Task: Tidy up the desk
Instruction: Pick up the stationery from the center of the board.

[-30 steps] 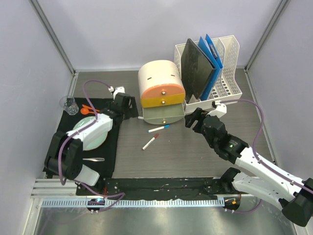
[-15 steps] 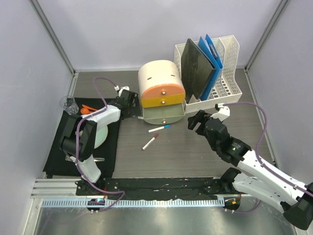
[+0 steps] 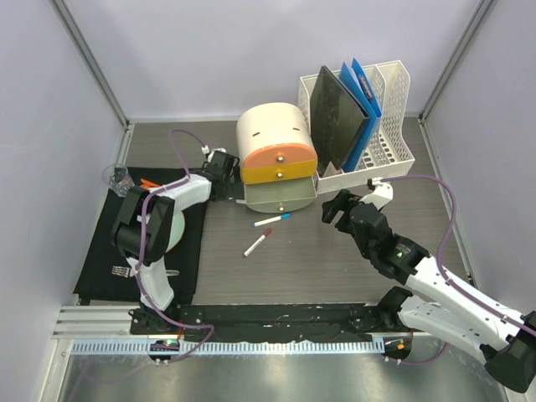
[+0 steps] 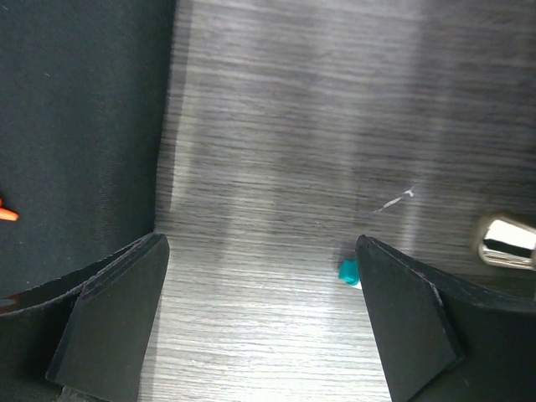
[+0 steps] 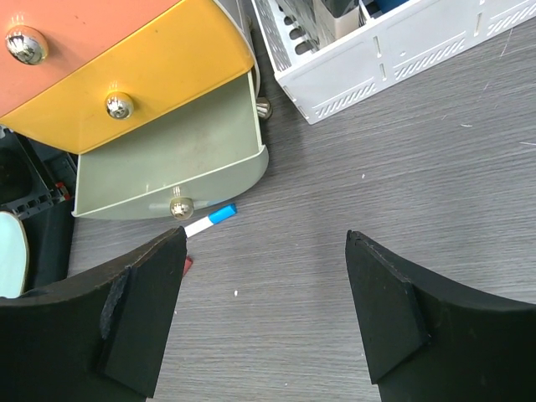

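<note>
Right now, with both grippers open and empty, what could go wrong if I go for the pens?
The blue-capped pen lies right beside the open bottom drawer, so the right gripper may bump the drawer front. The left gripper hangs close to the drawer unit and could knock it. Its arm passes near the glass.

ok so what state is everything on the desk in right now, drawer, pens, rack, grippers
grey-green plastic bottom drawer: pulled out, nothing inside
white marker with blue cap: cap on, lying flat on the dark wood-grain desk
white marker with red cap: cap on, lying flat
white plastic file rack: upright, blue folder standing in it
left gripper: open, empty
right gripper: open, empty
</note>
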